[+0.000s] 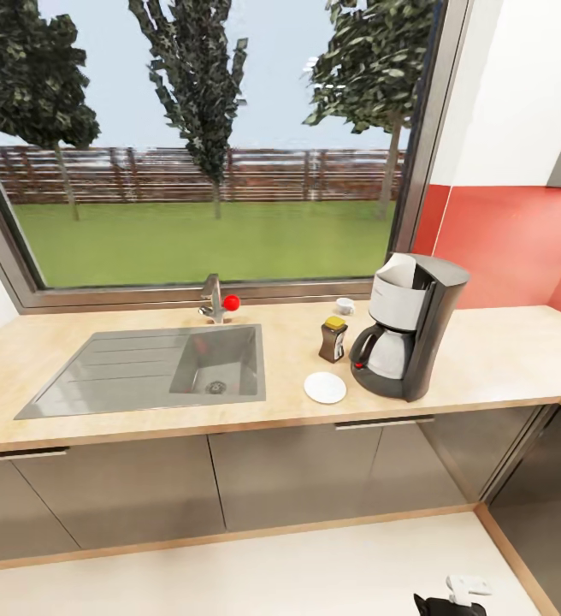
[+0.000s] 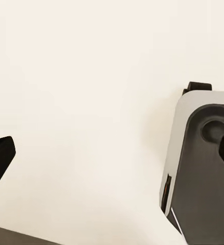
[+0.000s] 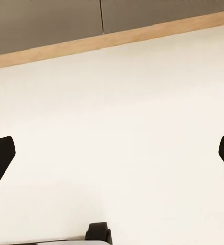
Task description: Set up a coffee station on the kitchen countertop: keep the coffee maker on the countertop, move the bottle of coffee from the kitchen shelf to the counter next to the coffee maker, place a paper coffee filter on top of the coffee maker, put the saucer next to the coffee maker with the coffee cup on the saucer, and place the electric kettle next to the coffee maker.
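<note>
The grey and silver coffee maker (image 1: 409,329) stands on the wooden countertop (image 1: 503,351), right of the sink. Just to its left stands the dark bottle of coffee (image 1: 333,340) with a yellow lid. The white saucer (image 1: 325,387) lies bare in front of the bottle, near the counter's front edge. A small white coffee cup (image 1: 345,305) sits behind the bottle by the window sill. My left gripper (image 2: 112,158) is open over pale floor, nothing between its fingers. My right gripper (image 3: 112,155) is open too, also over floor.
A steel sink (image 1: 216,359) with a faucet (image 1: 215,299) fills the counter's left half. Grey cabinet fronts (image 1: 315,470) run below, and the counter turns a corner at the right. My own grey base (image 2: 204,163) shows in the left wrist view. A wooden plinth (image 3: 112,38) edges the floor.
</note>
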